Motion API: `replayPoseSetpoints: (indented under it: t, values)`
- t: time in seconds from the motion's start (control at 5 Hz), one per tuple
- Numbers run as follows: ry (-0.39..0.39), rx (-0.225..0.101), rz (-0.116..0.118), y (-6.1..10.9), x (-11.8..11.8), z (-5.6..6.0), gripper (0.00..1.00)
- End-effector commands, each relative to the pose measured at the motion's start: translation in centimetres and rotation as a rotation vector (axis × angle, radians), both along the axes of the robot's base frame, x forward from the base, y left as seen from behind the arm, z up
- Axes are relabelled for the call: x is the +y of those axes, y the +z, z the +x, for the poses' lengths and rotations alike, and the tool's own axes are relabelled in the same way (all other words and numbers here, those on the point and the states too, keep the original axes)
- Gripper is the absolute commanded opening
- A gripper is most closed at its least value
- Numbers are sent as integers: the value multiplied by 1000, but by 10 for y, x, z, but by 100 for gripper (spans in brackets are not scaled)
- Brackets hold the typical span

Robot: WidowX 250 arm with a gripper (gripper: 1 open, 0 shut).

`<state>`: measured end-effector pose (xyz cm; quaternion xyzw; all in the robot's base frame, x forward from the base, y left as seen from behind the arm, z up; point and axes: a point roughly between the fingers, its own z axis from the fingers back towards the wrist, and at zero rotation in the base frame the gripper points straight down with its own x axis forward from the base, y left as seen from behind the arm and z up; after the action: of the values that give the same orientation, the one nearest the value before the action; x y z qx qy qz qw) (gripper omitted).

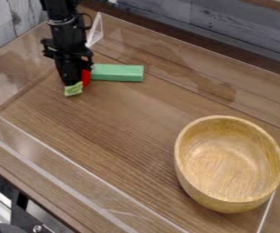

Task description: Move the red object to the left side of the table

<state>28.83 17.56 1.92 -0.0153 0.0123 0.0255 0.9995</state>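
The red object (82, 82) is a small red toy, low over the brown table (118, 136) at its left side. My black gripper (75, 84) points straight down and is shut on it; only slivers of red show between and beside the fingers. Whether the toy touches the tabletop I cannot tell.
A flat green block (117, 74) lies just right of the gripper. A large wooden bowl (229, 162) stands at the front right. Low clear acrylic walls (34, 155) border the table, one close behind and left of the arm.
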Motion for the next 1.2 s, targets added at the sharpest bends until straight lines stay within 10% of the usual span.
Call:
replayPoseSetpoints:
  t: [0.0,1.0]
  values:
    - [10,40,-5,-13,0,-4,0]
    - [22,42,-3,-5,-2,-1,0]
